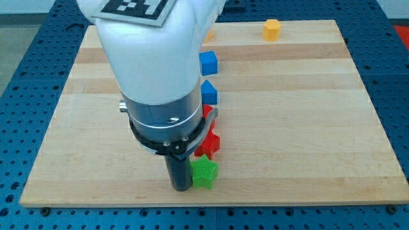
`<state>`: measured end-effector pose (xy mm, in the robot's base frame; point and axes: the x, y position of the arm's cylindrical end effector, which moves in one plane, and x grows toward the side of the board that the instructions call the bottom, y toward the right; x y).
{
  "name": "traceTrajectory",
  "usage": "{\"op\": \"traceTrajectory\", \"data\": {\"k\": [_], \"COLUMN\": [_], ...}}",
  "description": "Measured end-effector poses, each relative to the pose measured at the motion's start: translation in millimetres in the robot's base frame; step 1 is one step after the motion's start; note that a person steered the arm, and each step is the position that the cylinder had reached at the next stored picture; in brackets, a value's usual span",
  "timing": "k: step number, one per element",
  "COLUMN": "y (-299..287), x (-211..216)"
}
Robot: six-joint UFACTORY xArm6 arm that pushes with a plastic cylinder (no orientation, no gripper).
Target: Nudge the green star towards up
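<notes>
Right now my tip (181, 188) stands at the view's bottom of the surface (307, 128), touching or just beside the left flank of the green star (204, 172); I carry no gripper, only a bare rod. To nudge upward I should judge it best to slip below the star first, then push gently, since a red block (209, 142) sits just above it.

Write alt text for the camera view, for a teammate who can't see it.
My tip sits at the green star's left side, near the wooden board's bottom edge. Red blocks and two blue blocks line up above the star; an orange block sits at the top right.
</notes>
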<state>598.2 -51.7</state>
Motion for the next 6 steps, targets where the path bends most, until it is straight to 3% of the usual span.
{"op": "traceTrajectory", "data": {"k": [1, 5, 6], "y": [-5, 11, 45], "x": [21, 20, 21]}}
